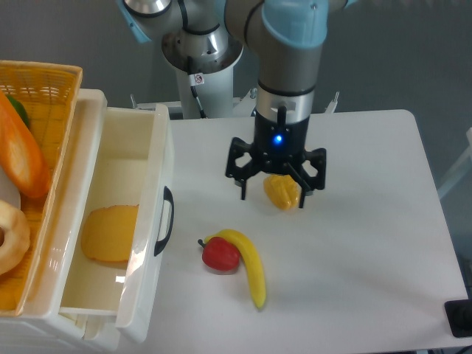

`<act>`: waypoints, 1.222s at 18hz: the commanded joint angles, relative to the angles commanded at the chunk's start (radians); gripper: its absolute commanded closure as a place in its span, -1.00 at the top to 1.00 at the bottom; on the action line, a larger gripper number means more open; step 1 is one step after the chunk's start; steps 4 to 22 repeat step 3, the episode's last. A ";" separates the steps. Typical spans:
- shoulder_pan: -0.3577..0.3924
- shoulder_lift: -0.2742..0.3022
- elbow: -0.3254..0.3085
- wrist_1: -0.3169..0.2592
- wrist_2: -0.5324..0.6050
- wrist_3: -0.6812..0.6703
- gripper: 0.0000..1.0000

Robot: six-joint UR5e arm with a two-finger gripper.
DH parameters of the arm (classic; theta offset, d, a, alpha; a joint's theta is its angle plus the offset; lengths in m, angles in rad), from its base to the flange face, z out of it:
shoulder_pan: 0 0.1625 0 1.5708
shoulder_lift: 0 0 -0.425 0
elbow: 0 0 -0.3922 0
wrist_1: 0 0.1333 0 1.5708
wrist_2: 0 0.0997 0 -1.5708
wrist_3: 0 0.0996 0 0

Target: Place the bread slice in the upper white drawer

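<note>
The desk (pixel 354 243) is the biggest thing here, and the upper white drawer (pixel 151 221), pulled open at its left edge, serves as the landmark. Inside the drawer, on its floor toward the front, the bread slice (pixel 109 234) lies flat; nothing else shows in there. Just left of the drawer sits a woven yellow basket (pixel 51 81) holding a long orange carrot and a pale ring-shaped bread. Well right of the drawer, the tool (pixel 273 193) hangs with its fingers spread and empty, above a yellow pepper (pixel 281 192). Nearer the drawer's handle lie a banana (pixel 251 265) and a red apple (pixel 220 254). The slice looks light, stiff and thin; if it needed moving, pinching across its crust edges would suit best.
</note>
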 joint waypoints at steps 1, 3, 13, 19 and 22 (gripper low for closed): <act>0.000 -0.014 0.003 0.008 0.009 0.000 1.00; -0.002 -0.035 0.005 0.023 0.054 0.000 1.00; -0.002 -0.035 0.005 0.023 0.054 0.000 1.00; -0.002 -0.035 0.005 0.023 0.054 0.000 1.00; -0.002 -0.035 0.005 0.023 0.054 0.000 1.00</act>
